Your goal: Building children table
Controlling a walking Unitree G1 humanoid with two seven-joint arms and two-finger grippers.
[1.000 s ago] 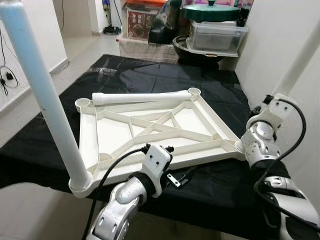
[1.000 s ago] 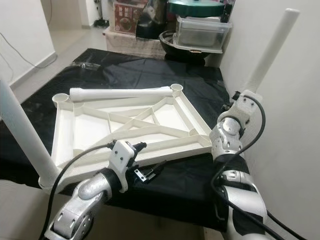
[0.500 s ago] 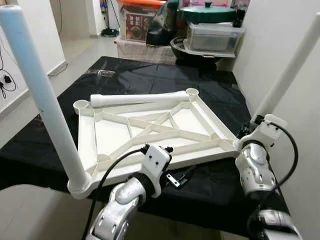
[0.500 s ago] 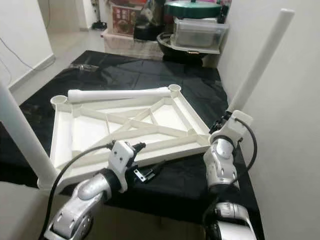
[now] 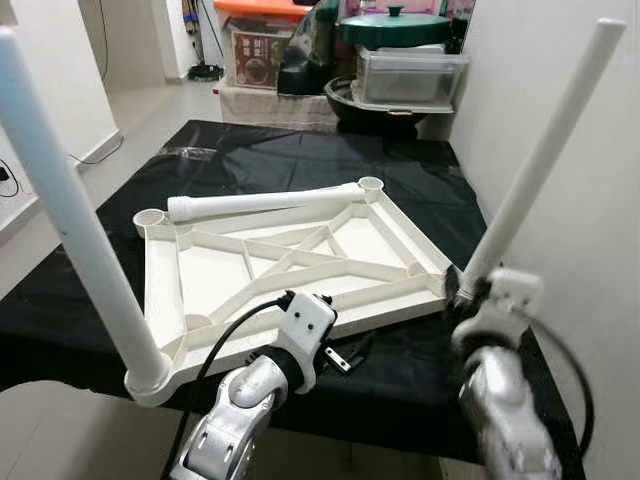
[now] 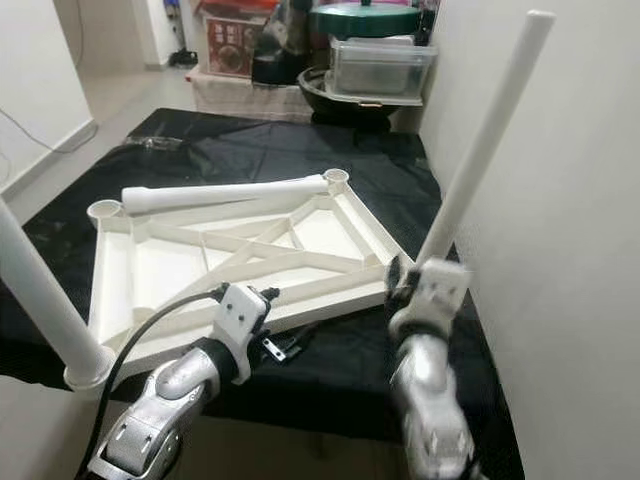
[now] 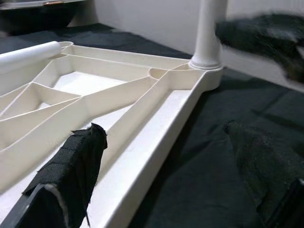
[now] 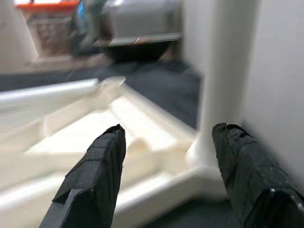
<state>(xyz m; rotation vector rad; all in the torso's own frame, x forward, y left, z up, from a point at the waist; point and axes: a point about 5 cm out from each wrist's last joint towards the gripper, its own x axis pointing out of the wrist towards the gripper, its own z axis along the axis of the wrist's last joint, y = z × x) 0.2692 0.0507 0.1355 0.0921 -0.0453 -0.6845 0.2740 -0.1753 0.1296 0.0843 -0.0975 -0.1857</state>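
Your right end effector [image 8: 166, 175] has its two black fingers spread wide with nothing between them, and it sits just in front of the near right corner of the white tabletop frame [image 5: 290, 265], close to the upright leg [image 5: 535, 160] that stands in that corner's socket; in the right wrist view that leg rises beside one finger [image 8: 247, 175], and the view is blurred. Your left end effector [image 7: 166, 180] is also spread and holds nothing, with one finger [image 7: 71, 171] over the frame's near rail and the other over the black cloth [image 5: 420, 180] just off the rail; from the head you see the left arm's wrist [image 5: 300, 335] at the frame's near edge. The frame lies upside down and flat on the cloth-covered surface, its ribs and diagonal braces facing up. A second upright leg [image 5: 75, 215] stands in the near left corner socket and leans a little away from you to the left. A third leg [image 5: 265, 202] lies loose on its side along the frame's far edge, spanning from the far left socket [image 5: 150, 217] towards the far right socket [image 5: 371, 185], both of which are open. Beyond the surface you can see a clear lidded plastic box [image 5: 410, 75] with a green lid [image 5: 395, 28] on top of it, next to a white wall [image 5: 560, 60] on your right.
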